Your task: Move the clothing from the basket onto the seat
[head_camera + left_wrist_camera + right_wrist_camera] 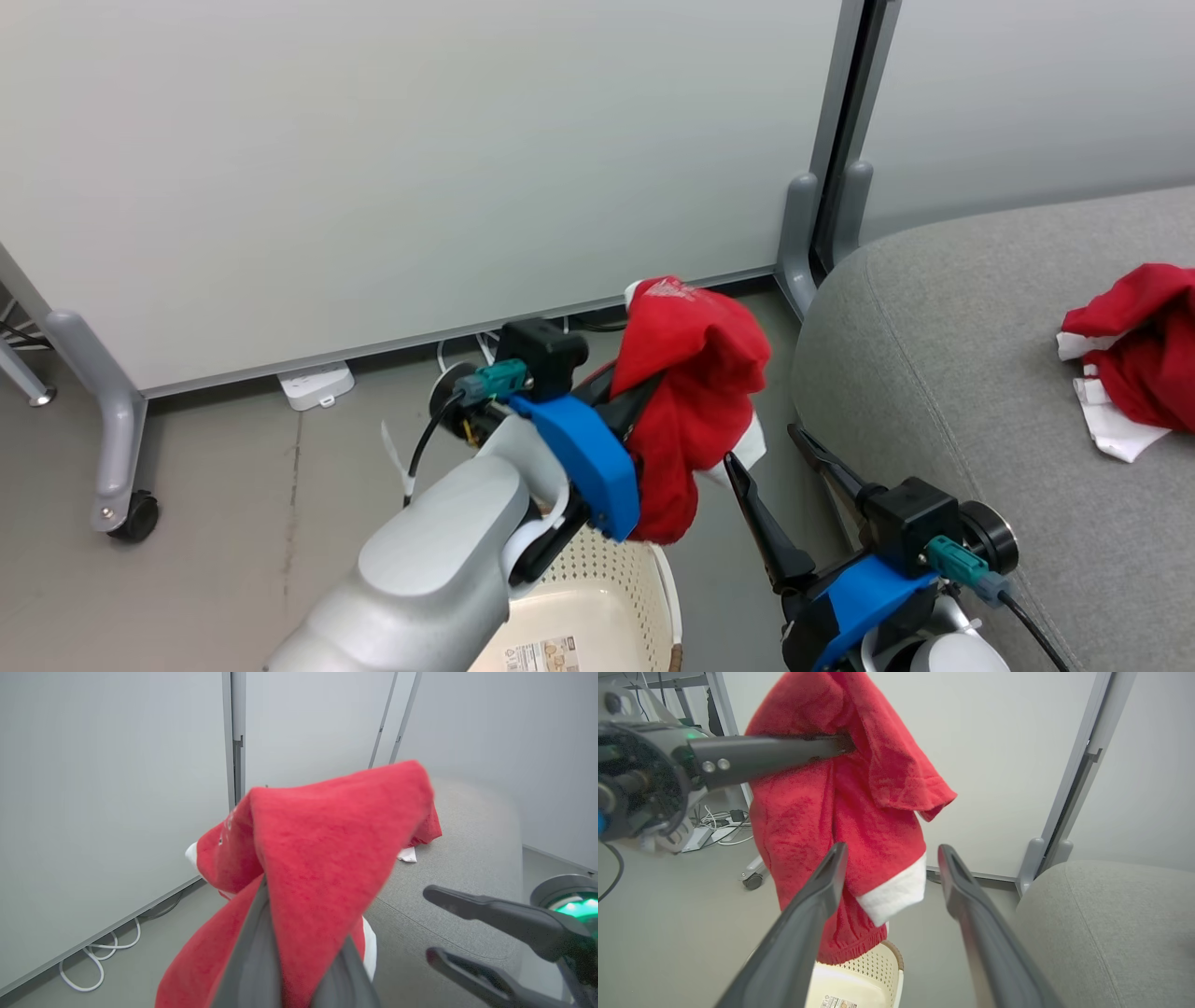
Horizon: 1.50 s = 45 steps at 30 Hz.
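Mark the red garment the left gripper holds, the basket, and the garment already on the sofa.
held red garment (695, 383): head view, middle of the bunched red fabric.
laundry basket (611, 574): head view, perforated side wall.
second red garment (1144, 345): head view, upper red fold, lying on the grey sofa (934, 373).

Centre frame: left gripper (639, 401) on raised pale grey forearm (439, 560), long dark fingers pinched together on a bright red soft fabric garment (695, 373). Lower right: right gripper (761, 448), fingers spread wide, pointing up-left.

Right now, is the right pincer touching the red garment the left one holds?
Apart. The left wrist view shows grey sofa between the right pincer and the red garment.
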### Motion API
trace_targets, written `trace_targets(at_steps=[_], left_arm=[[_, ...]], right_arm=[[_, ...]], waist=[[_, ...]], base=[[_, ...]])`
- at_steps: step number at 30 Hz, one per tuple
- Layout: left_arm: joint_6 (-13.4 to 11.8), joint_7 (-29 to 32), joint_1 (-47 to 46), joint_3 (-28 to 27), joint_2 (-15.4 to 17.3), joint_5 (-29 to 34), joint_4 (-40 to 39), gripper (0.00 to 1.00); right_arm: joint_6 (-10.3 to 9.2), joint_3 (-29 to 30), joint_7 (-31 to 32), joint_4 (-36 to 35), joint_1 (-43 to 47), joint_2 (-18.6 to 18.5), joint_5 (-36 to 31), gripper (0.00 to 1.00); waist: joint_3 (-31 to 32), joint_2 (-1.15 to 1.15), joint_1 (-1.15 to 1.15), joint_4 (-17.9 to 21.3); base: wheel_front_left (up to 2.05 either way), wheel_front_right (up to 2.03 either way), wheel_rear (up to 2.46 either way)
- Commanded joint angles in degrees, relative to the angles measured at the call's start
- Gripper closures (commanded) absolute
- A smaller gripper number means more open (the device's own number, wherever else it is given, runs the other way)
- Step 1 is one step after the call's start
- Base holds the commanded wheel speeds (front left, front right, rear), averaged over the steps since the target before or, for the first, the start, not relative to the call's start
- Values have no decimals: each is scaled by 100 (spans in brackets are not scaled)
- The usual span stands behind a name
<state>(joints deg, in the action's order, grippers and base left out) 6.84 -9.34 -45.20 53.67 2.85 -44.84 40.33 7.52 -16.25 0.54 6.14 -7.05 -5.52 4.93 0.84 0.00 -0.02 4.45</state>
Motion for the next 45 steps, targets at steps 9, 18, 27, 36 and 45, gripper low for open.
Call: trace_targets(at_steps=[9, 18, 27, 36, 45], left_arm=[[-272, -13, -669, 584, 11, -502, -285, 100], [-364, -145, -774, 975, 10, -775, -112, 100], [-426, -273, -884, 1270, 8, -1051, -25, 100], [-468, -405, -944, 1466, 8, -1265, 71, 100], [-470, -465, -1031, 1646, 9, -1430, 66, 100]], right_arm=[[-6, -99, 24, 0, 66, 58, 79, 0], [-6, -125, -9, 30, 71, 85, 93, 0], [-6, -429, 126, 157, -195, 117, 235, 0], [-5, -889, 498, 990, -1059, 101, 493, 0], [-5, -1357, 187, 2389, -2161, 189, 535, 0]], waist=[[192, 0, 2, -16], [218, 0, 2, 49], [162, 0, 2, 58], [85, 0, 2, 56], [73, 0, 2, 48]], base=[[0, 0, 0], [0, 0, 0], [0, 0, 0], [0, 0, 0], [0, 0, 0]])
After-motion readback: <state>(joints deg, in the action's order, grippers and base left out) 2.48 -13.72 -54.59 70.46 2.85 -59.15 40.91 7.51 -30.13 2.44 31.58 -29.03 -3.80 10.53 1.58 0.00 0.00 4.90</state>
